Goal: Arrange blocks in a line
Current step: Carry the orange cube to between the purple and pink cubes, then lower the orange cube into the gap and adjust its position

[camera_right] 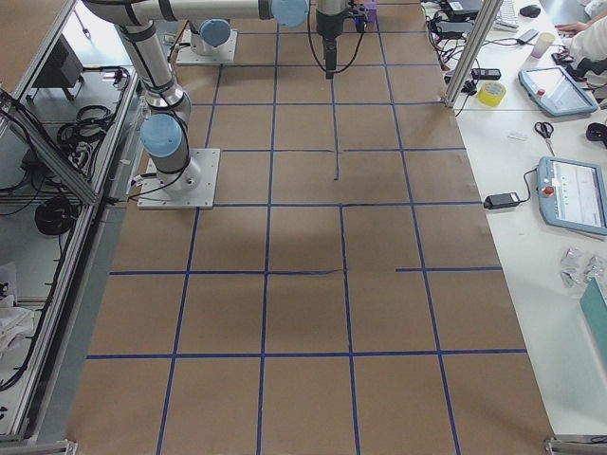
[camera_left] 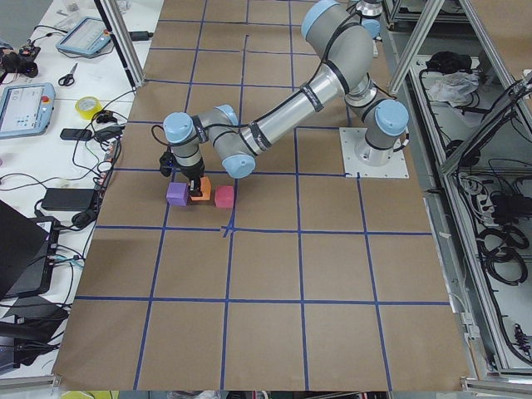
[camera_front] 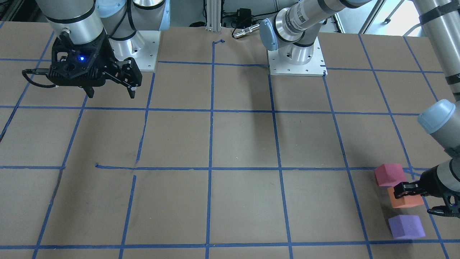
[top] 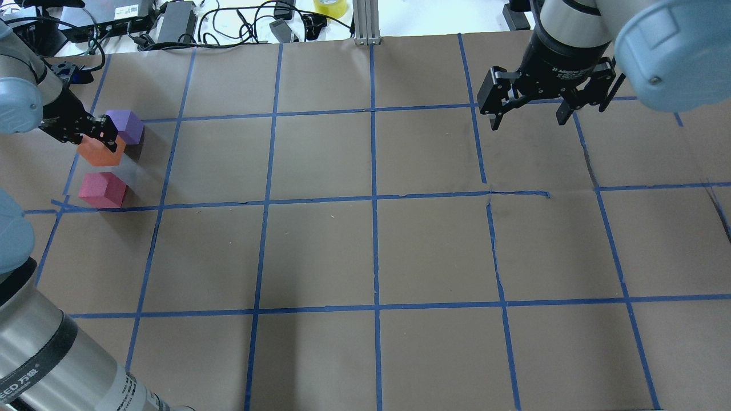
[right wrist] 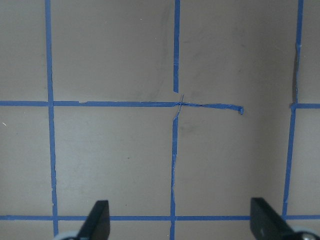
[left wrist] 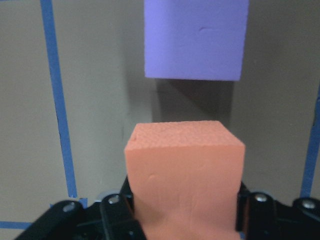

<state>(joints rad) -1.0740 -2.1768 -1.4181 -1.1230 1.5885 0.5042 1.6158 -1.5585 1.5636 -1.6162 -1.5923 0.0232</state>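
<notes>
Three foam cubes are in a short row at the table's left edge. The purple block (top: 127, 125) is farthest from the robot, the orange block (top: 101, 153) is in the middle and the pinkish-red block (top: 103, 190) is nearest. My left gripper (top: 94, 134) is shut on the orange block (left wrist: 185, 175), low over the table, with the purple block (left wrist: 196, 37) a short gap ahead. The orange block is clear of the table. The front-facing view shows the same row: pinkish-red (camera_front: 390, 175), orange (camera_front: 406, 201), purple (camera_front: 406, 226). My right gripper (top: 528, 120) is open, empty and far away.
The brown table (top: 371, 251) carries a grid of blue tape lines. Cables, a tape roll (top: 330, 7) and devices lie beyond the far edge. The arm bases (camera_front: 296, 59) stand on the robot's side.
</notes>
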